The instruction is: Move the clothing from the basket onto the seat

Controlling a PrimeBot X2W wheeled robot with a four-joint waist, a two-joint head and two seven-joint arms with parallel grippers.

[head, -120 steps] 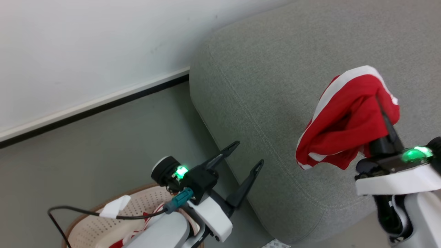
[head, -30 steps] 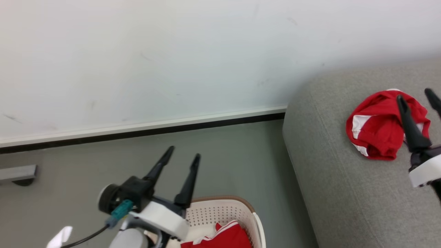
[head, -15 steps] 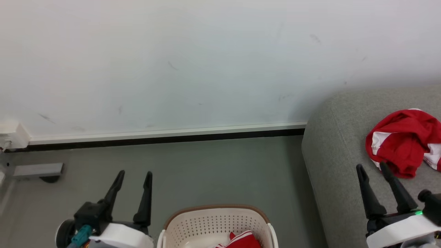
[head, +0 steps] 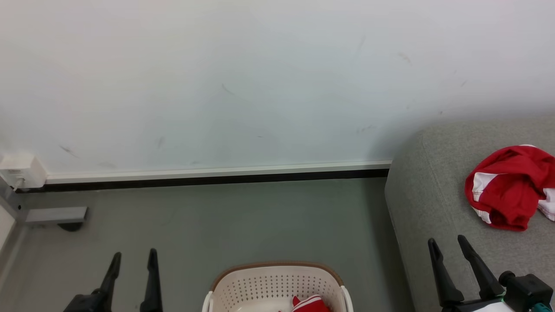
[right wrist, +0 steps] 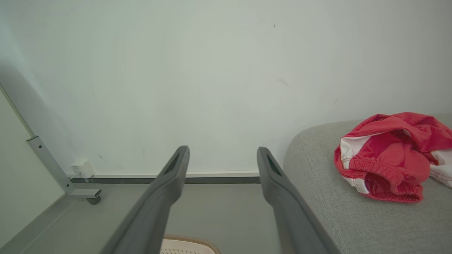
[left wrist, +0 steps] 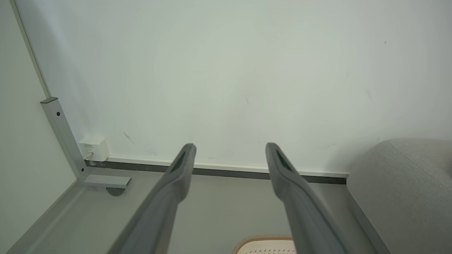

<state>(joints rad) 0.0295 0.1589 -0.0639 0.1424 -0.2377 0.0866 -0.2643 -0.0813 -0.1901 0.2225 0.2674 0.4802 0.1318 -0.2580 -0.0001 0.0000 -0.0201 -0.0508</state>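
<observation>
One red garment with white trim (head: 509, 186) (right wrist: 390, 157) lies bunched on the grey seat (head: 438, 203) (right wrist: 317, 169) (left wrist: 406, 183) at the right. More red clothing (head: 310, 304) shows inside the cream basket (head: 277, 284) (left wrist: 265, 246) (right wrist: 187, 246) on the floor at the bottom centre. My left gripper (head: 133, 260) (left wrist: 229, 151) stands open and empty at the lower left, left of the basket. Low at the right, over the seat's front edge, my right gripper (head: 446, 247) (right wrist: 222, 155) is open and empty, short of the garment.
A white wall with a white and black skirting (head: 217, 173) runs behind the grey floor (head: 225, 221). At the far left stand a grey metal frame foot (head: 56, 214) (left wrist: 106, 180) and a white wall box (head: 21, 170) (left wrist: 93, 148).
The camera has swung left and tipped, so the basket now sits centred. The red garment, held by my right gripper earlier, lies released on the seat. Both grippers sit lower in view.
</observation>
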